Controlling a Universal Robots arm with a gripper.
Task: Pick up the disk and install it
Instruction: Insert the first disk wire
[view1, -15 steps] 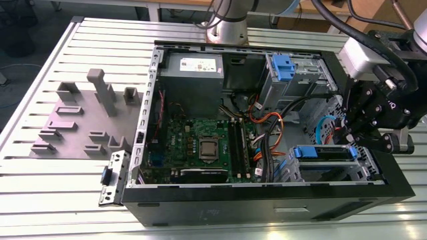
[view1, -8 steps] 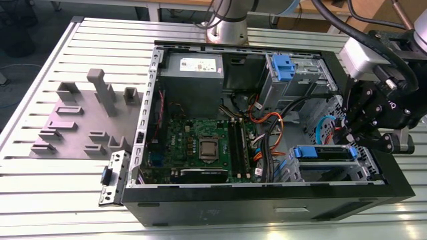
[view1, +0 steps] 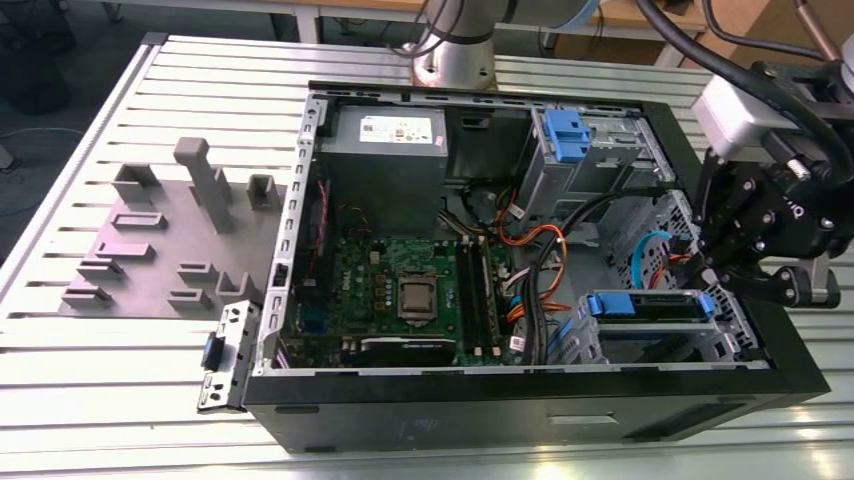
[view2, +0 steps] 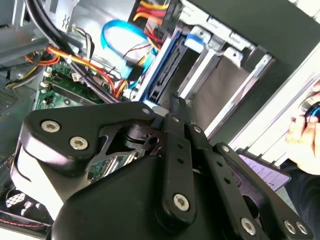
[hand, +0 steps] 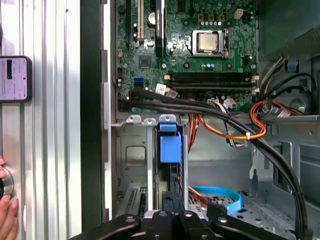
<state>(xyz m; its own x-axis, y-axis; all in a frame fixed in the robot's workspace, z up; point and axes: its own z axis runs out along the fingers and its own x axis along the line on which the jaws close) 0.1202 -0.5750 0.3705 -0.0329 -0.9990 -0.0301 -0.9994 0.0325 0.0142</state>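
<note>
The disk (view1: 650, 305) sits edge-up in the drive cage at the front corner of the open computer case (view1: 534, 385), on the exterior view's right. Its blue bracket runs along the upper edge. In the first wrist view the blue bracket of the disk (hand: 170, 145) stands in the metal bay, straight ahead of my gripper (hand: 172, 202). My gripper (view1: 727, 270) hangs over the case wall just beside the disk, and its fingertips look pressed together with nothing between them. In the second wrist view the gripper (view2: 172, 102) points at the blue-edged disk (view2: 167, 60).
Black and orange cables (view1: 534, 250) cross between the motherboard (view1: 400, 290) and the drive cage. A grey power-supply box (view1: 387, 140) fills the back corner. Another blue-bracketed bay (view1: 567, 135) sits at the back. A grey fixture plate (view1: 160, 240) lies beside the case. A hand (hand: 7, 205) rests on the table.
</note>
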